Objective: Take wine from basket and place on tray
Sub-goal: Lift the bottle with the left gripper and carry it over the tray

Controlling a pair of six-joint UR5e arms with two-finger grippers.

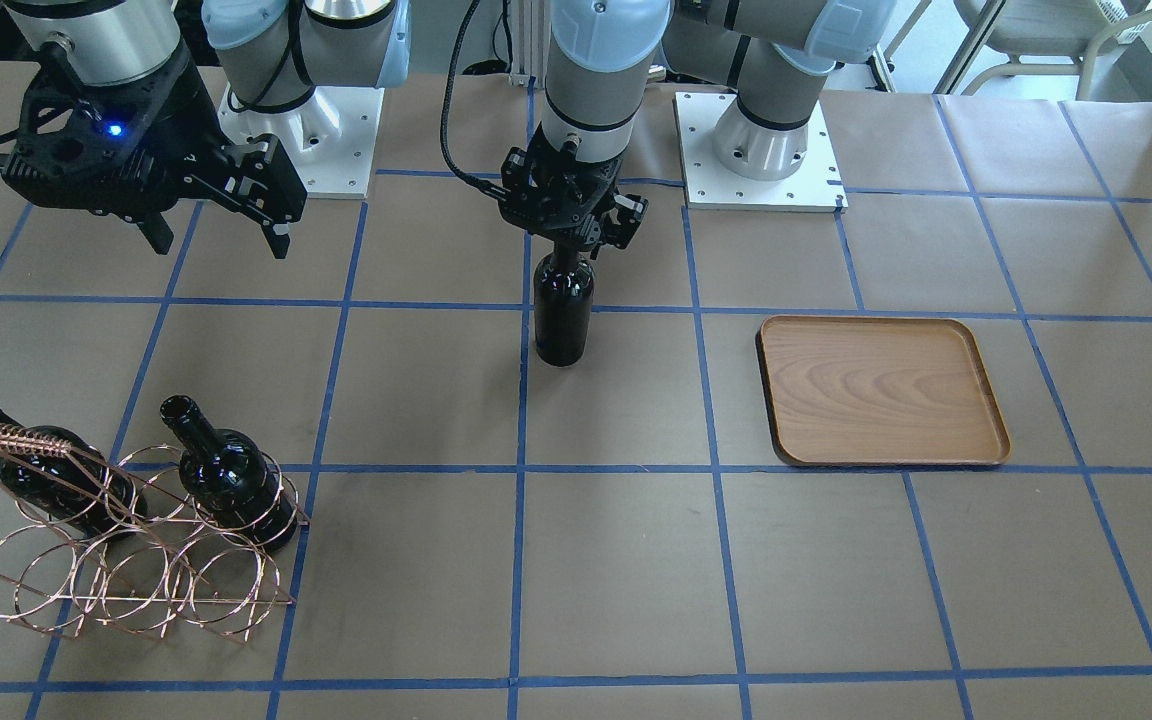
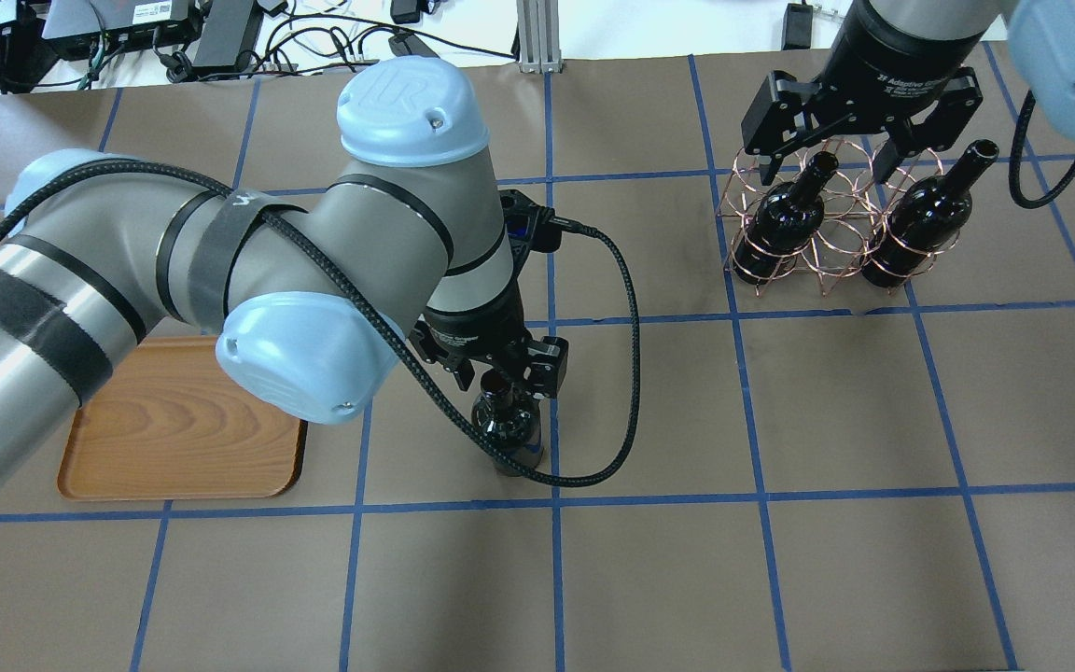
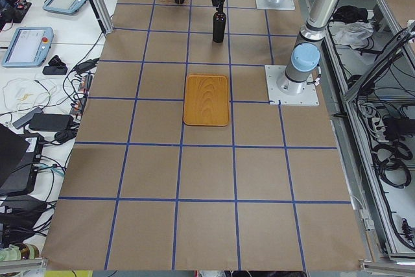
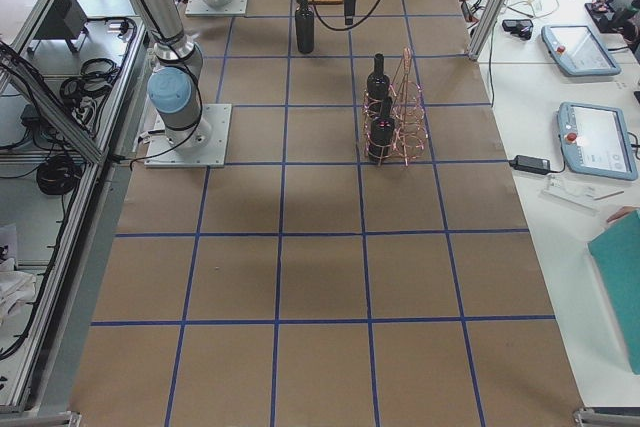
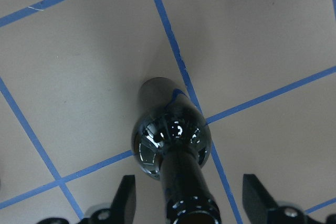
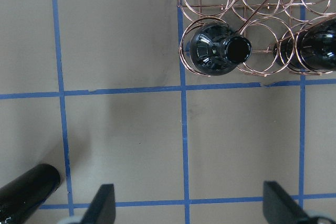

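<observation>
One black wine bottle [image 1: 563, 315] stands upright on the table at a crossing of blue tape lines, apart from the tray. My left gripper [image 1: 576, 240] is right above it, open, with a finger on each side of the neck [image 5: 186, 182] and a gap on both sides. Two more bottles [image 2: 785, 219] [image 2: 920, 219] lie tilted in the copper wire basket [image 1: 126, 570]. My right gripper [image 2: 859, 140] hangs open and empty above the basket's near side. The brown wood-grain tray [image 1: 881, 390] lies bare on the left arm's side.
The table is covered in brown paper with a grid of blue tape. The two arm base plates [image 1: 761, 150] are at the robot's edge. The left arm's black cable [image 2: 631, 355] loops beside the standing bottle.
</observation>
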